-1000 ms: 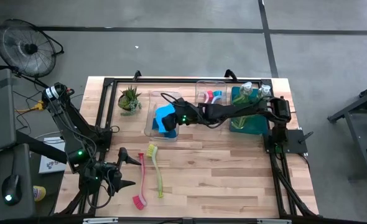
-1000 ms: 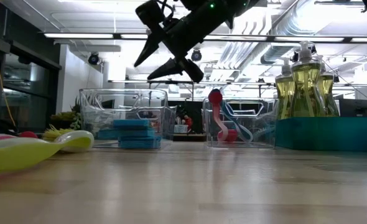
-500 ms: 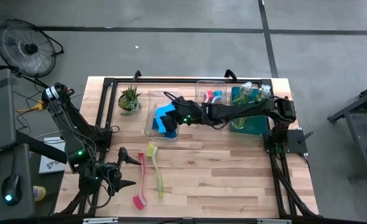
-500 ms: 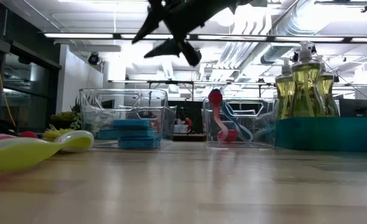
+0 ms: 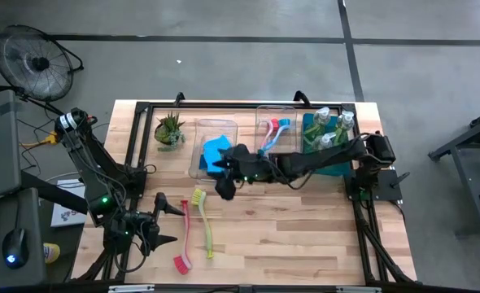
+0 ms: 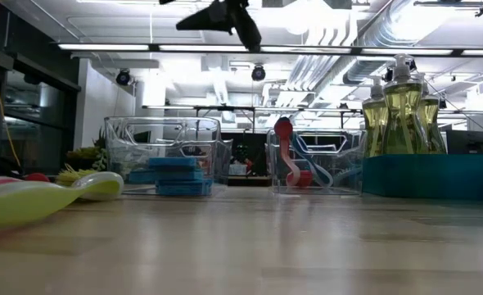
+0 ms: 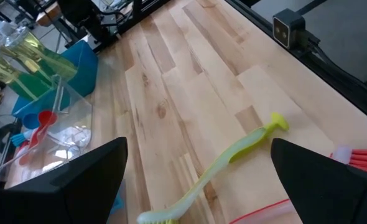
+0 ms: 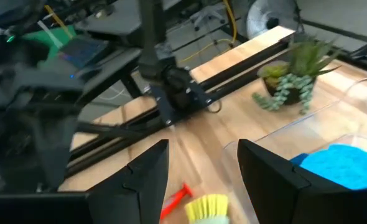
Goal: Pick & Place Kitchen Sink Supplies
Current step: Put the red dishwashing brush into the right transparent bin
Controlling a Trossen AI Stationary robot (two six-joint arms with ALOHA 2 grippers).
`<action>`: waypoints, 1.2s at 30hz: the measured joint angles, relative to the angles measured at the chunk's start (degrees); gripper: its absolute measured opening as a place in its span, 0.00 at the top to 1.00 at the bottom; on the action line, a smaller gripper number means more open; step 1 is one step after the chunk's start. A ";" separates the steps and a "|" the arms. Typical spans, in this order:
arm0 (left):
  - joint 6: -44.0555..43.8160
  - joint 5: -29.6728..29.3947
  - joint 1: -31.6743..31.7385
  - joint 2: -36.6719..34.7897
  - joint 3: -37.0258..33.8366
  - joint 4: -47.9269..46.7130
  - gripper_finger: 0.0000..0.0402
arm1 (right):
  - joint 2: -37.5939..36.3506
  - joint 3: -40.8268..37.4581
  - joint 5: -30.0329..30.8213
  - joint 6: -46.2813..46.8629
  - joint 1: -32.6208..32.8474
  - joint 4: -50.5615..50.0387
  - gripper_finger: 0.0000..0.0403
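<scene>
From above, the right end effector [image 5: 224,185] reaches across the wooden surface [image 5: 289,228] and hangs just at the 6 o'clock side of the clear bin [image 5: 214,146] holding blue sponges [image 5: 216,153], fingers partly apart and empty. At its 7 o'clock lie the yellow-green brush [image 5: 204,224] and red brush [image 5: 184,240]; the left end effector [image 5: 165,221], fingers wide apart and empty, waits at their 9 o'clock. A second clear bin [image 5: 274,130] holds more brushes, and soap bottles [image 5: 329,126] stand in the teal bin [image 5: 331,163]. The low view shows the sponges [image 6: 172,176] stacked in their bin, the right end effector [image 6: 217,15] high above. The left wrist view sees the yellow-green brush [image 7: 224,168] flat between its fingers [image 7: 65,186]. The right wrist view shows the potted plant [image 8: 295,78] beyond a sponge [image 8: 339,163].
</scene>
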 joint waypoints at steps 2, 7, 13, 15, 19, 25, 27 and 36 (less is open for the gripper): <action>-0.08 0.13 -0.02 0.00 0.00 0.03 0.03 | 0.02 0.00 -0.02 -0.18 1.18 -0.24 0.54; -0.26 -0.58 0.00 0.00 0.02 0.25 0.03 | 0.04 0.00 -0.44 6.43 3.20 -1.73 0.54; -0.19 1.63 0.00 0.11 0.02 0.22 0.03 | 0.07 0.00 -0.48 8.77 6.56 -3.44 0.54; 0.22 2.54 0.00 0.58 0.02 -0.02 0.03 | 0.09 0.00 -0.38 8.79 8.03 -3.85 0.54; 1.94 5.97 1.20 1.73 0.02 -1.70 0.03 | 0.09 0.00 2.51 9.15 11.52 -5.90 0.54; 5.61 23.12 9.34 3.96 0.02 -4.88 0.03 | 0.09 0.00 9.14 11.77 17.02 -9.26 0.54; 10.72 28.11 11.66 5.22 0.02 -4.95 0.03 | 0.09 0.00 10.17 13.01 18.91 -10.12 0.54; 33.08 38.46 16.53 11.15 0.04 -4.94 0.03 | 0.09 0.00 18.80 19.88 28.48 -14.75 0.54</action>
